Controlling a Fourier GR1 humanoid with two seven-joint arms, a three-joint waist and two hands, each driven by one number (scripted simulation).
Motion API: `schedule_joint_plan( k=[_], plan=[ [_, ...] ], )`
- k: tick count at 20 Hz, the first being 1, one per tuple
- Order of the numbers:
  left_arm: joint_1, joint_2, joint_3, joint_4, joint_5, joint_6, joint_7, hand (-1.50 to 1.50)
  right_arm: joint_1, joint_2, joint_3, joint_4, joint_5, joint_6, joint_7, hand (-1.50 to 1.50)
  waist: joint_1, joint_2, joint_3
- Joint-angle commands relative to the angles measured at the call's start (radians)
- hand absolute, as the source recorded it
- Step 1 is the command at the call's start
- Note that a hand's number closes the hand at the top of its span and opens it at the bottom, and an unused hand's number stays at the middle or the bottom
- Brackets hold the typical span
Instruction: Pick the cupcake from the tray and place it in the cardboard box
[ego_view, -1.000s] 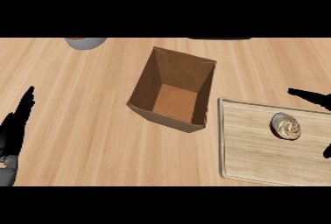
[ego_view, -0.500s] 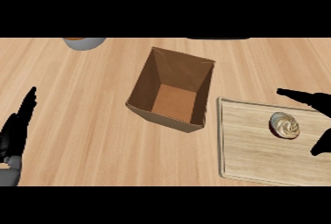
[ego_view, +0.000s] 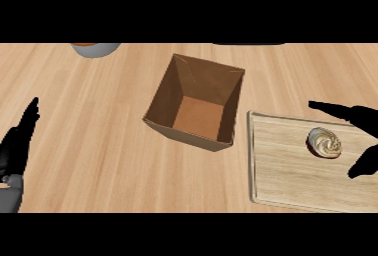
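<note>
A cupcake (ego_view: 325, 143) with swirled cream frosting sits on the wooden tray (ego_view: 288, 175) at the right. My right hand (ego_view: 362, 120) comes in from the right edge, open, with fingers on the far side of the cupcake and the thumb on its near side, not touching it. The open cardboard box (ego_view: 196, 110) stands in the middle of the counter, left of the tray, with nothing inside. At the left edge my left hand (ego_view: 18, 142) rests open with its fingers pointing up.
A grey bowl (ego_view: 94, 48) shows partly at the top left edge. Bare wooden counter (ego_view: 96, 125) lies between my left hand and the box.
My right hand has moved left over the tray, closing in around the cupcake. The left hand, box and cupcake have stayed put.
</note>
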Motion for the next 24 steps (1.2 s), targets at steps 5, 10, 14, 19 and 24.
schedule_joint_plan(
  k=[5,10,14,19,24],
  plan=[
    [-0.044,0.006,0.057,0.093,-0.019,-0.053,-0.046,0.00,0.059,0.042,0.003,-0.140,0.050,0.053,0.094,-1.50,-0.003,0.001,0.000],
    [0.024,-0.041,0.047,-0.004,-0.047,-0.033,-0.022,0.00,0.114,0.083,0.002,-0.162,0.105,0.050,0.157,-1.50,0.001,0.000,0.000],
    [0.007,-0.041,0.049,-0.060,-0.068,-0.042,0.034,0.00,0.064,0.128,0.026,-0.074,0.176,0.026,0.168,-1.50,0.005,0.001,0.000],
    [0.066,-0.067,0.037,-0.078,-0.080,-0.035,0.005,0.00,0.072,0.179,0.005,-0.033,0.240,-0.226,0.109,1.50,0.011,0.001,0.001],
    [0.032,-0.039,0.065,-0.115,-0.061,-0.082,0.056,0.00,0.028,0.189,-0.020,0.022,0.291,-0.334,0.077,1.50,0.009,0.000,0.001]
  ],
)
